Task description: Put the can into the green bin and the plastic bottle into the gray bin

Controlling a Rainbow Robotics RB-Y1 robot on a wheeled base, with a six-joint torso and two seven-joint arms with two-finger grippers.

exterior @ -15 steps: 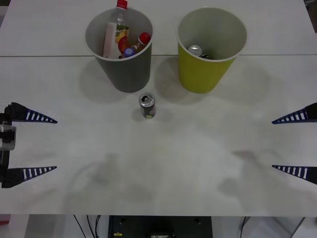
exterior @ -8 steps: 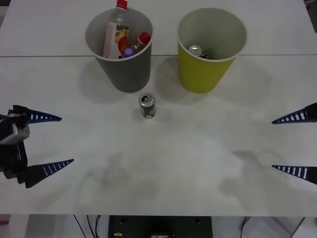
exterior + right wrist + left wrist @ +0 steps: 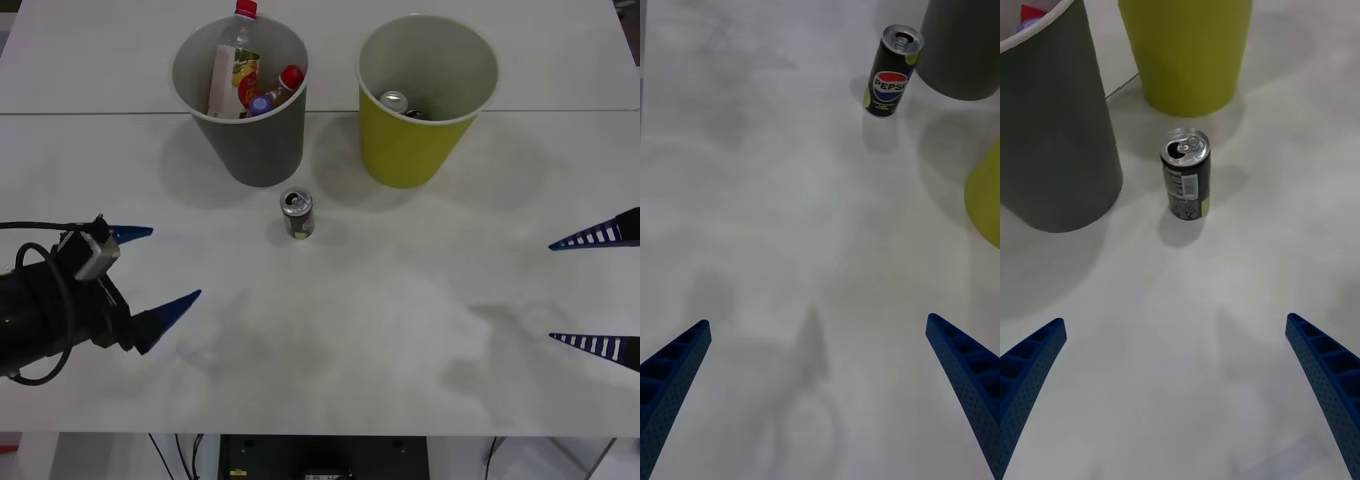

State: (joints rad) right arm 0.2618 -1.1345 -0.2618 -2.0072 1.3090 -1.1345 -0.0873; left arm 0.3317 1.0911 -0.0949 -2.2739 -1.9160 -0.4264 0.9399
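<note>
One left end effector nearer (angled toward) the can than before.

- The left gripper sits at the robot's left over the table, its black wrist angled inward, its two blue ribbed fingers spread wide apart and holding nothing.
- The right gripper hangs at the right edge, fingers likewise spread wide, empty.

Front view high above, facing down at the worktop; both wrist views low, sharing the can at 12 o'clock.
</note>
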